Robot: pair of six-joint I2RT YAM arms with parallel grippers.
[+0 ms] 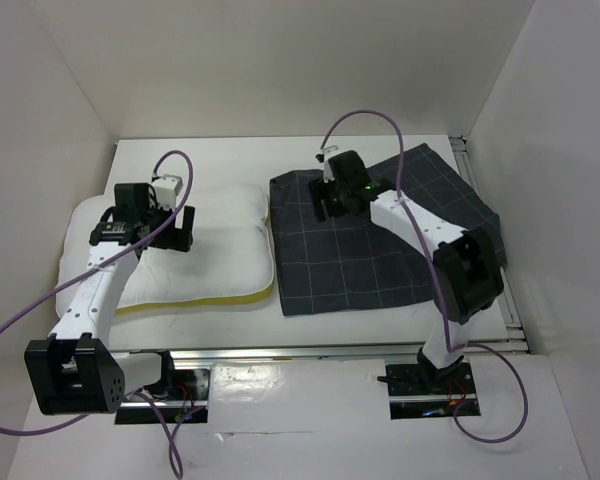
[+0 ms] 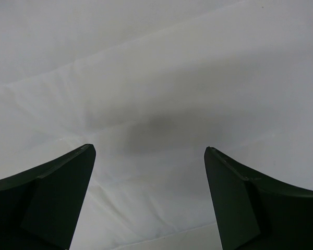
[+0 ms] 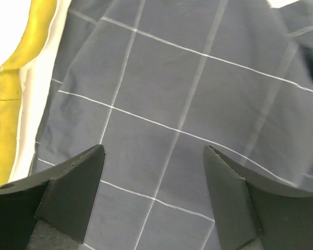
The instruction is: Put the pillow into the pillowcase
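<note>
**Side by side**

The white pillow [image 1: 215, 255] lies on the left, just beside the dark pillowcase [image 1: 380, 250] on the right. The left gripper [image 2: 148, 151] is spread wide over the pillow. The right gripper [image 3: 154, 151] is spread wide over the pillowcase.

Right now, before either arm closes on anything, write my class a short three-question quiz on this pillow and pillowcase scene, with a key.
1. In the top view, on which side of the pillowcase does the pillow lie?
2. True or false: the left gripper is shut on the pillow.
3. The right gripper is above: A the pillow, B the pillowcase, C neither.

Key
1. The left; the pillow is wholly outside the pillowcase.
2. False; its jaws stand open over the white fabric.
3. B; its wrist view shows the grid cloth between open jaws.
</note>
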